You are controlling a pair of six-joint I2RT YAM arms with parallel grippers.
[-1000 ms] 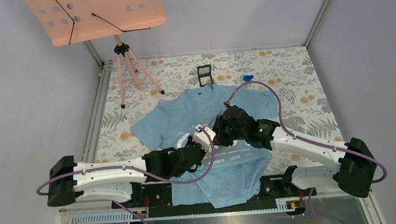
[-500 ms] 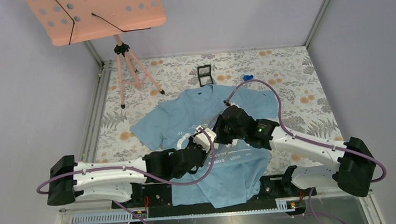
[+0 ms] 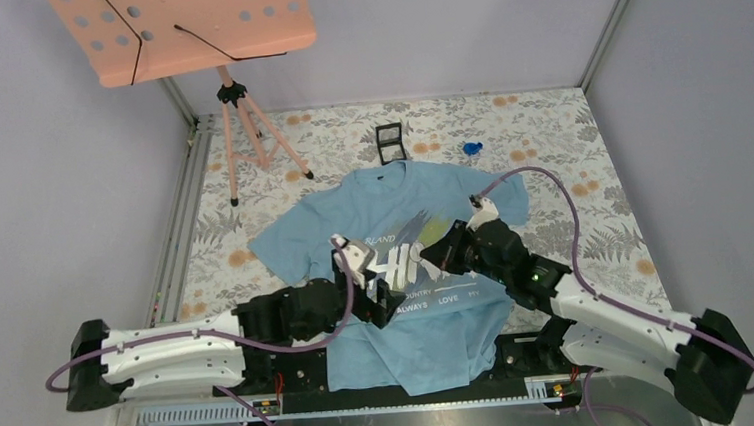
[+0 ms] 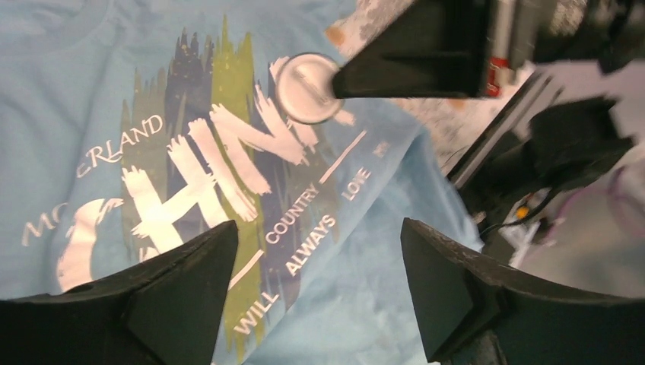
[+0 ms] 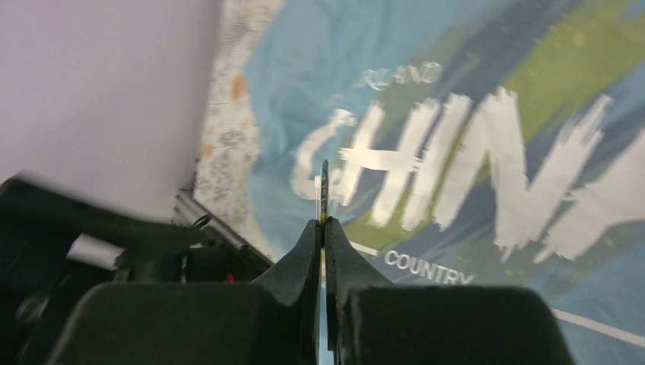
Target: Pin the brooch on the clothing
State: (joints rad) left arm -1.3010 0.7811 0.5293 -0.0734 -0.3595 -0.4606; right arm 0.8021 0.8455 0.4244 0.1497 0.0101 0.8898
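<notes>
The clothing [image 3: 416, 326], a light blue T-shirt with white "CHINA" lettering [image 4: 205, 163] and a yellow-green streak, lies flat on the table. My right gripper [image 5: 323, 222] is shut on the brooch [image 5: 325, 186], a thin disc seen edge-on above the letters. From the left wrist view the brooch [image 4: 304, 87] shows as a small round greyish disc, pinched at its edge by the right gripper's black fingers [image 4: 414, 49] above the print. My left gripper [image 4: 318, 224] stands open over the shirt's lower chest with nothing between its fingers. In the top view the left gripper [image 3: 381, 295] and right gripper [image 3: 438, 254] face each other across the lettering.
A pink music stand [image 3: 190, 26] on a tripod [image 3: 248, 142] stands at the back left. A small black frame [image 3: 389, 142] and a blue trinket [image 3: 470, 148] lie behind the shirt's collar. The floral cloth [image 3: 569, 149] is bordered by metal rails and grey walls.
My left gripper has opened. The right gripper, shut on the brooch, has pulled back to the right, uncovering the chest print.
</notes>
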